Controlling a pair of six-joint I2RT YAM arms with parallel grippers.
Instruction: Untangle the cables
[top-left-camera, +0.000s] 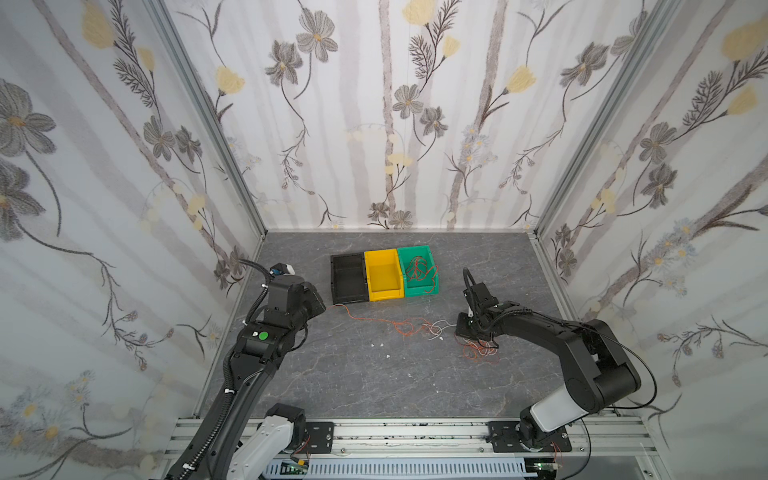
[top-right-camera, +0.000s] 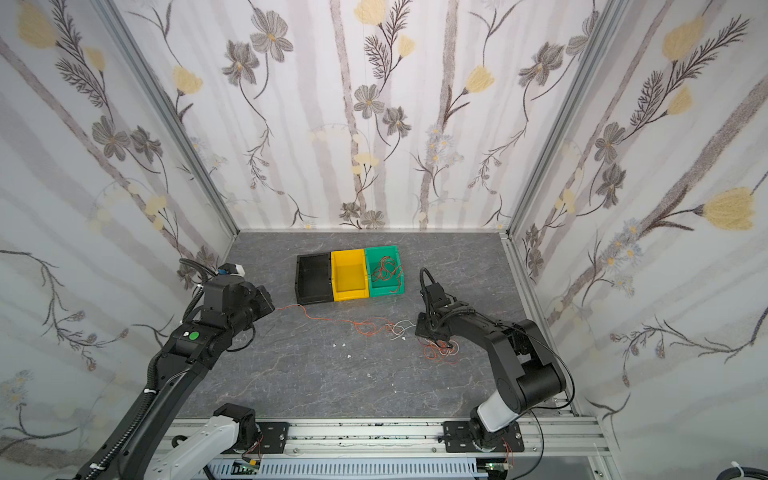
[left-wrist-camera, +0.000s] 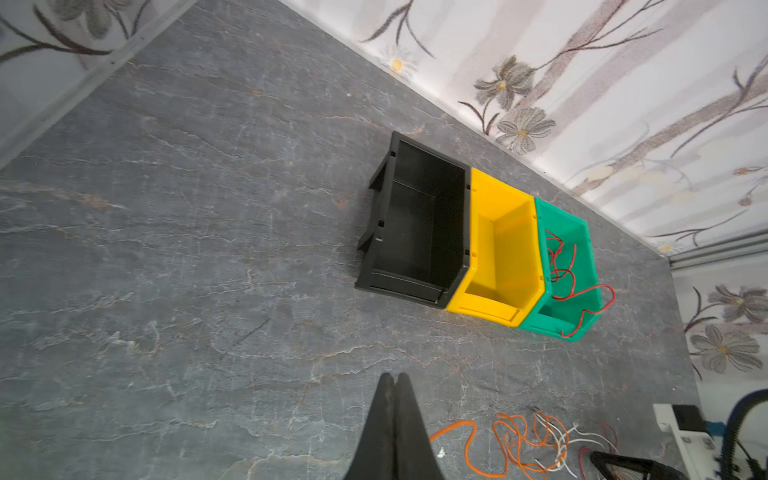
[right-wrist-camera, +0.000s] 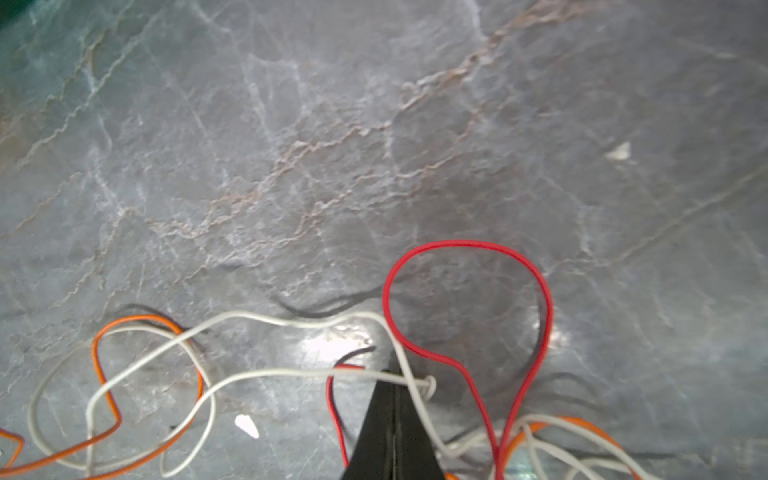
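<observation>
My right claw (right-wrist-camera: 392, 374) is closed, its two flat black fingers pressed into one narrow wedge low over the tabletop (right-wrist-camera: 374, 145), a grey slab veined like marble. A white strand (right-wrist-camera: 299, 372) crosses right at the tips and curls into a small kink just beside them. Whether I actually pinch it I cannot tell. A red loop (right-wrist-camera: 457, 243), rounded like a teardrop, lies just past the tips, and an orange strand (right-wrist-camera: 99, 365) curls with more white off to one side. All are thin, smooth and limp.

My left claw (left-wrist-camera: 395, 376) is closed as well, its tapered fingers flush together. In both top views a single orange wire (top-left-camera: 365, 319) runs from it across the slab to the cables (top-left-camera: 415, 328), a loose scribble of orange and white between my arms. A second clump (top-left-camera: 482, 351) lies at my right claw. More red cable (top-left-camera: 419, 268) coils in the green bin (top-left-camera: 411, 250), which stands in a touching row with the yellow bin (top-left-camera: 384, 274) and the black bin (top-left-camera: 349, 276), all of glossy plastic.
</observation>
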